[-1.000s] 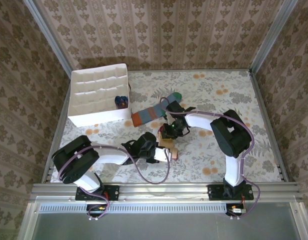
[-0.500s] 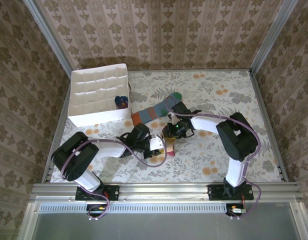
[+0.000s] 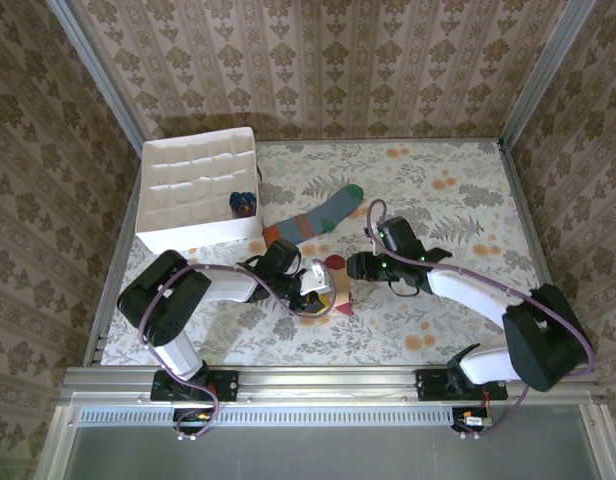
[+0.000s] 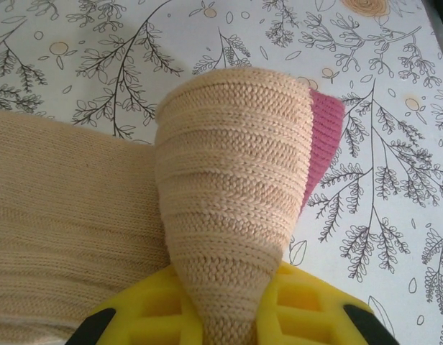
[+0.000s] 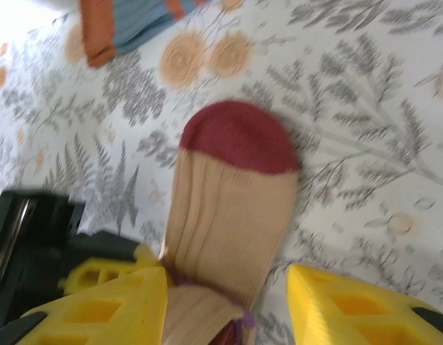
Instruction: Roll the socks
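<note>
My left gripper is shut on the peach sock. Its fabric is gathered into a tight cone between the yellow fingers, with a pink edge showing behind. The sock's maroon toe lies flat on the table. My right gripper is open just right of the sock, its jaws standing wide above the table. The grey-blue sock, green at the toe and orange at the cuff, lies flat beyond. A rolled purple sock sits in the box.
The white partitioned box stands at the back left. Floral tablecloth covers the table, and metal rails run along its sides. The black body of the left gripper is close to my right gripper's left finger.
The right gripper has opened, let go of the peach sock and drawn back to the right. The left gripper has kept its hold and stayed about where it was.
</note>
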`<action>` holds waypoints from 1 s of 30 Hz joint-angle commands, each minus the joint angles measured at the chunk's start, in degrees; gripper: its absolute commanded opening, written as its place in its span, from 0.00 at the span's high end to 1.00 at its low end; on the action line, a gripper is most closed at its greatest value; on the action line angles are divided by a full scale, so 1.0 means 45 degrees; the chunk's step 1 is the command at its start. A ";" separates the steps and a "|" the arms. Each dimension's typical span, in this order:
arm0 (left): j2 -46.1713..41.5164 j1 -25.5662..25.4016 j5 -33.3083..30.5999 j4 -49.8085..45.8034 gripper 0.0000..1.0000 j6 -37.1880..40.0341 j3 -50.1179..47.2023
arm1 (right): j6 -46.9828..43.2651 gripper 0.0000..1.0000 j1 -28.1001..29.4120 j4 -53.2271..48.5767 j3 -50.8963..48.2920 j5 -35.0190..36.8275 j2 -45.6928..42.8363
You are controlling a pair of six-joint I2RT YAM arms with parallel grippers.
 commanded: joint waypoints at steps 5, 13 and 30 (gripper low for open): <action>0.0740 0.0042 0.0088 -0.1417 1.00 -0.0247 -0.0028 | 0.1134 0.51 0.1071 -0.0279 -0.0797 0.0080 -0.0194; 0.0899 0.0049 -0.0092 -0.1560 1.00 -0.0181 0.0167 | 0.1764 0.54 0.1578 -0.0444 -0.0438 -0.0014 0.1313; -0.1207 0.0393 -0.0506 -0.1274 0.68 0.0227 -0.0339 | 0.2265 1.00 0.1717 -0.2017 0.0778 -0.0365 0.4041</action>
